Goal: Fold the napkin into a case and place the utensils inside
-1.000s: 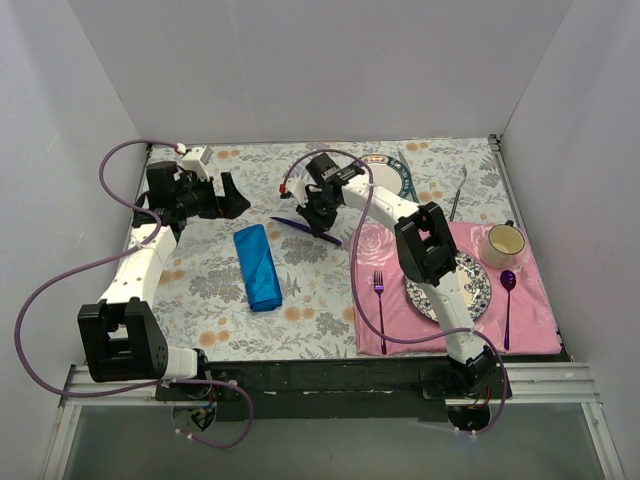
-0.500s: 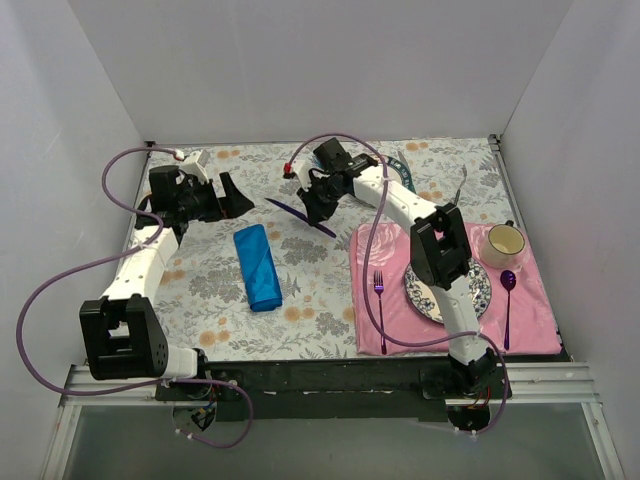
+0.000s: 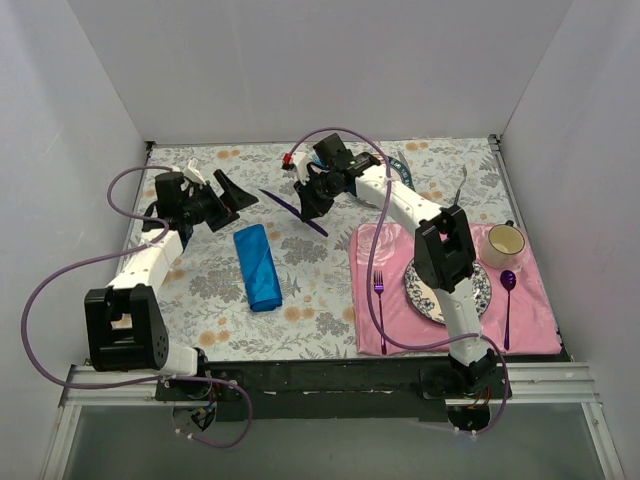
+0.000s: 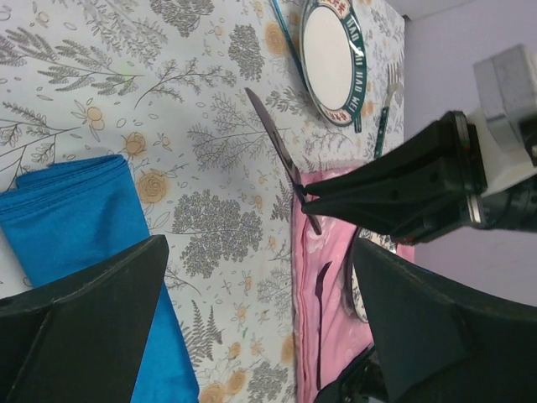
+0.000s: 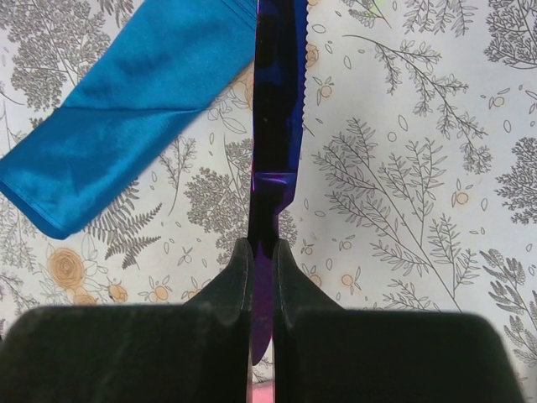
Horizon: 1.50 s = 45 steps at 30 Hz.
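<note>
The right tool (image 5: 262, 254) is clenched on the handle of the dark purple knife (image 5: 273, 109), holding it above the floral bench (image 3: 320, 285) with the blade toward the folded blue napkin (image 3: 259, 267), which lies flat between the arms. The left tool (image 3: 236, 193) hangs spread wide and empty near the napkin's far end.

Bright, even overhead light; soft shadows, near wrist-view foregrounds blurred.

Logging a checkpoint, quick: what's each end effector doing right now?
Left end effector: open, holding nothing.
Right end effector: closed on the purple knife.
</note>
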### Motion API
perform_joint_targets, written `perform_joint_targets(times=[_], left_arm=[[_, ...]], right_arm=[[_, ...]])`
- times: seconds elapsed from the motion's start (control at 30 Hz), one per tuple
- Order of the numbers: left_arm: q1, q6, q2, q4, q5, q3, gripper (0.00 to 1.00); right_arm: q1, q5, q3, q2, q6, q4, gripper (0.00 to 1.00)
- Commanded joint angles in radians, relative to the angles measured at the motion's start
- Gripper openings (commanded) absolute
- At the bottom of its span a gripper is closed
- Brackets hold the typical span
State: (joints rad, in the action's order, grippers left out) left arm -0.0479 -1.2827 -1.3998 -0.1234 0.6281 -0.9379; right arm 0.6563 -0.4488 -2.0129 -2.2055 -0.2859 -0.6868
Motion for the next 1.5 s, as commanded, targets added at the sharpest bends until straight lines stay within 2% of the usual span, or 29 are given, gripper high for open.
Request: perform_joint_targets(times=[0.0,0.53,0.63,0.77,0.8,0.83,0.87,0.9,0.97,1.0,1.03,1.1,1.13,1.17,1.3,1.47], left_arm=[[0.013,-0.127,-0.045,0.033,-0.068,-0.033,0.91],[0.019,-0.267,-0.128,0.096,-0.127,-0.048,0.79],[0.019,-0.282,-0.142,0.1,-0.125,-0.056,0.7],[0.02,-0.302,-0.151,0.102,-0.107,-0.056,0.64],[0.019,-0.306,-0.153,0.105,-0.093,-0.052,0.59],[0.022,-0.308,-0.153,0.113,-0.093,-0.044,0.44],[0.032,-0.297,-0.151,0.097,-0.105,-0.036,0.36],[0.034,-0.299,-0.145,0.079,-0.164,-0.032,0.34],[0.014,-0.262,-0.117,0.061,-0.194,-0.01,0.38],[0.005,-0.248,-0.107,0.051,-0.205,-0.006,0.39],[-0.022,-0.23,-0.084,0.048,-0.196,0.004,0.4],[-0.049,-0.163,-0.065,0.036,-0.186,-0.007,0.5],[-0.075,-0.143,-0.047,0.027,-0.174,-0.018,0.52],[-0.084,-0.124,-0.041,0.025,-0.163,-0.022,0.52],[-0.144,-0.058,-0.025,-0.047,-0.159,-0.05,0.55],[-0.242,-0.05,0.004,-0.09,-0.107,-0.015,0.56]], right_arm=[[0.025,-0.051,-0.006,0.082,0.06,0.056,0.01],[0.1,-0.06,-0.064,0.076,0.096,0.046,0.01],[0.111,-0.057,-0.079,0.076,0.099,0.043,0.01],[0.121,-0.048,-0.098,0.069,0.105,0.041,0.01],[0.121,-0.038,-0.104,0.064,0.105,0.043,0.01],[0.124,-0.028,-0.104,0.063,0.108,0.046,0.01],[0.128,-0.022,-0.104,0.059,0.103,0.047,0.01],[0.128,-0.021,-0.116,0.052,0.096,0.037,0.01],[0.123,-0.018,-0.109,0.049,0.058,0.032,0.02],[0.123,0.002,-0.1,0.052,0.036,0.029,0.12],[0.123,0.013,-0.086,0.046,0.015,0.017,0.36],[0.124,0.041,-0.104,0.002,-0.028,-0.043,0.47],[0.123,0.042,-0.127,-0.016,-0.042,-0.059,0.55],[0.124,0.041,-0.129,-0.029,-0.053,-0.065,0.58],[0.158,0.106,-0.15,-0.1,-0.097,-0.074,0.61],[0.192,0.157,-0.144,-0.147,-0.102,-0.054,0.53]])
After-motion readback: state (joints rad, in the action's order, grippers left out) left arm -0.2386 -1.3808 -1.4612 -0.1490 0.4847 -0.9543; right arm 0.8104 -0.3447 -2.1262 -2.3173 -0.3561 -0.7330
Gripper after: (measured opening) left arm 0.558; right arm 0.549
